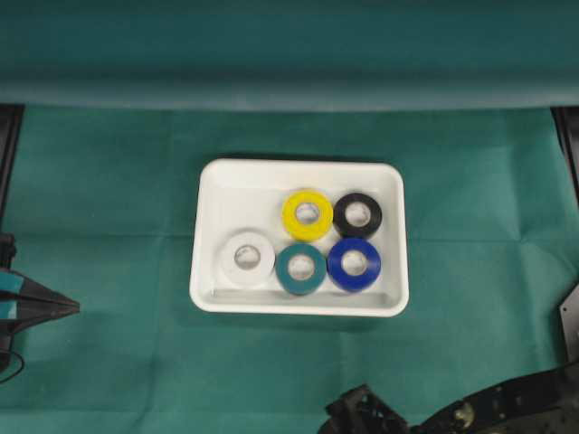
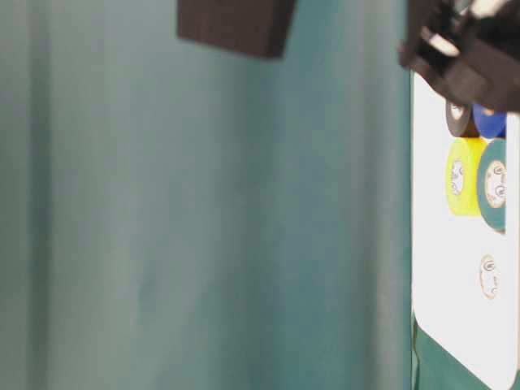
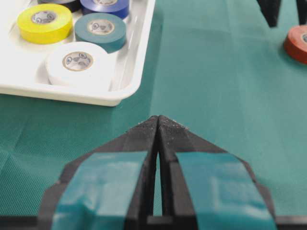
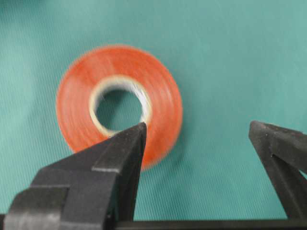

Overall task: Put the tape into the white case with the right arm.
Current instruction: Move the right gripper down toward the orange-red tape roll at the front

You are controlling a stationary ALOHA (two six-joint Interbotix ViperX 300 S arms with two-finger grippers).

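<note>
A red tape roll (image 4: 120,98) lies flat on the green cloth; it also shows at the right edge of the left wrist view (image 3: 297,44). My right gripper (image 4: 197,125) hangs open over it, one fingertip (image 4: 136,136) above the roll's inner rim and the other out over bare cloth. The white case (image 1: 244,185) sits mid-table and holds yellow (image 1: 307,214), black (image 1: 357,215) and white (image 1: 247,259) rolls, plus a teal and a blue one. The right arm (image 1: 507,402) enters at the bottom edge; the red roll is not visible overhead. My left gripper (image 3: 158,119) is shut and holds nothing.
The left gripper (image 1: 72,308) rests at the table's left edge, pointing at the case. A dark block (image 2: 236,24) hangs at the top of the table-level view. Green cloth (image 1: 109,208) covers the table, and a raised fold (image 1: 289,90) runs along the back.
</note>
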